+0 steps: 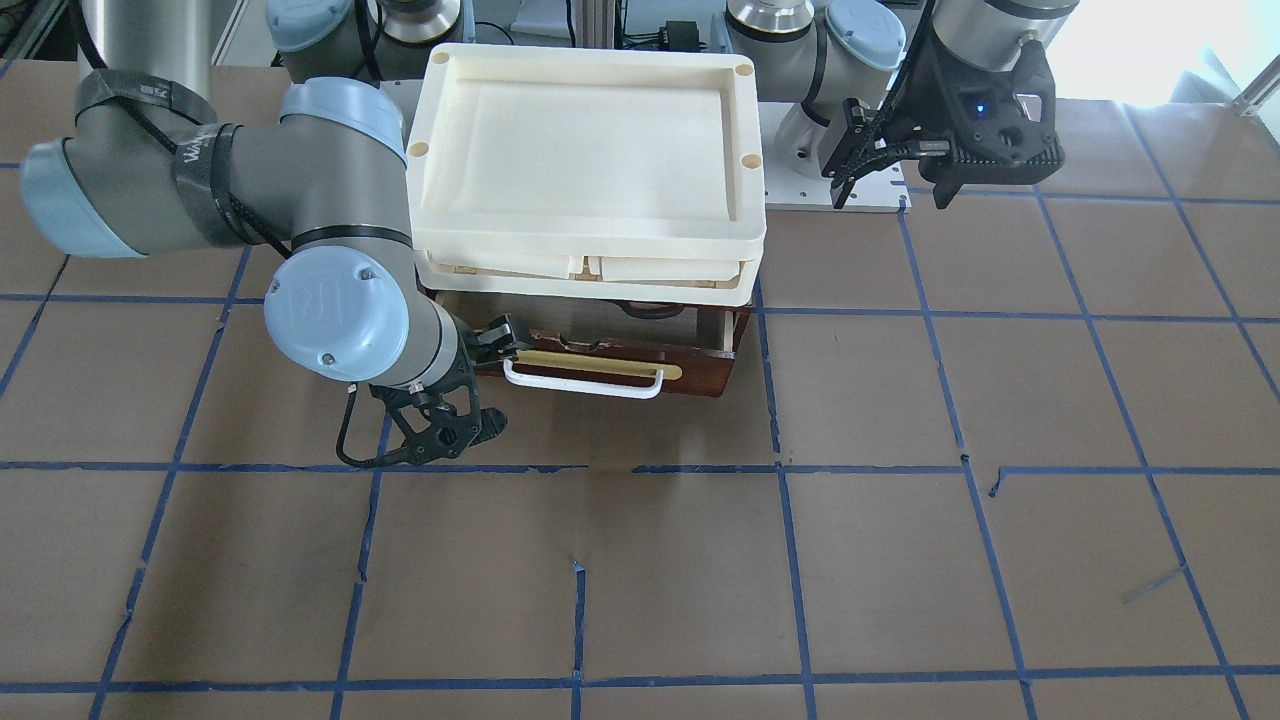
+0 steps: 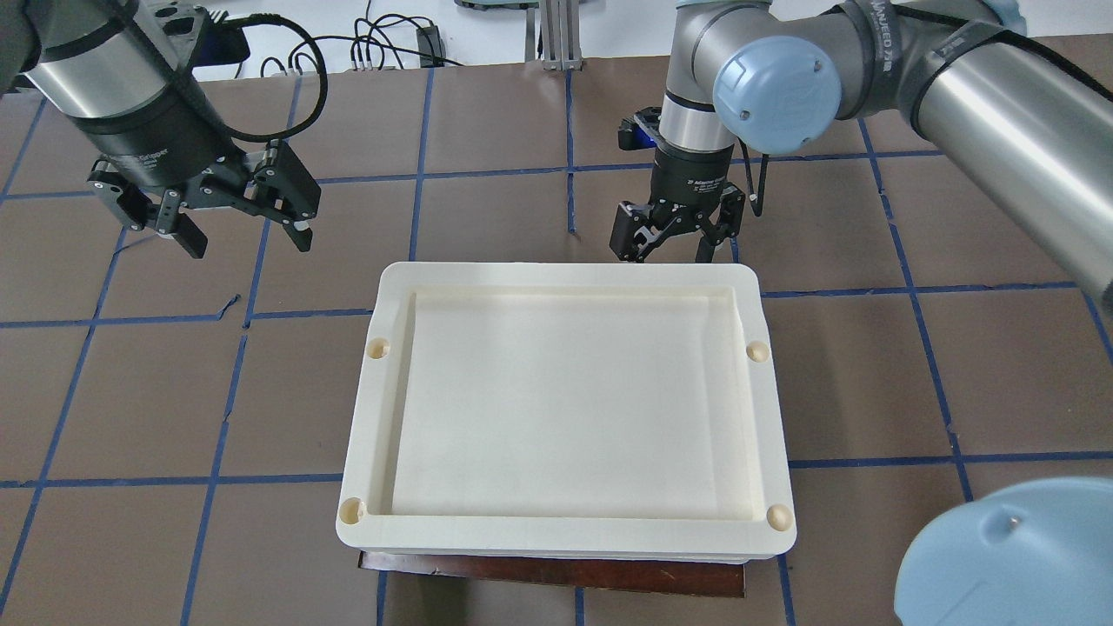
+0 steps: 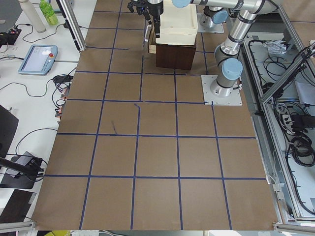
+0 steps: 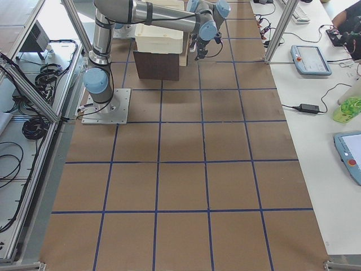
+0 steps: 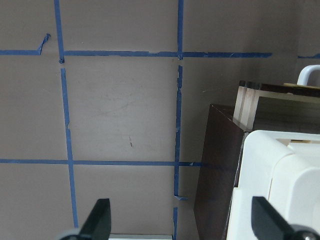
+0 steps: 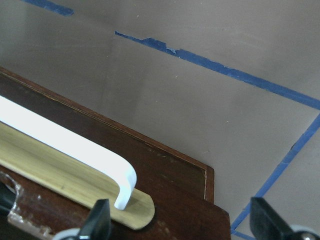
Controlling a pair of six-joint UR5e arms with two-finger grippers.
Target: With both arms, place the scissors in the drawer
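Note:
The drawer stands pulled part-way out of a dark wooden cabinet beneath cream trays. Its white bar handle faces the table's far side. In the gap under the trays a dark loop with a reddish rim shows, seemingly the scissors, mostly hidden. My right gripper is open at the handle's end, which lies between its spread fingertips. My left gripper hangs open and empty above the table beside the cabinet. In the left wrist view the drawer's pale side shows.
Stacked cream plastic trays sit on top of the cabinet and cover most of the drawer from above. The brown table carries a grid of blue tape. The left arm's base plate is bolted near the cabinet.

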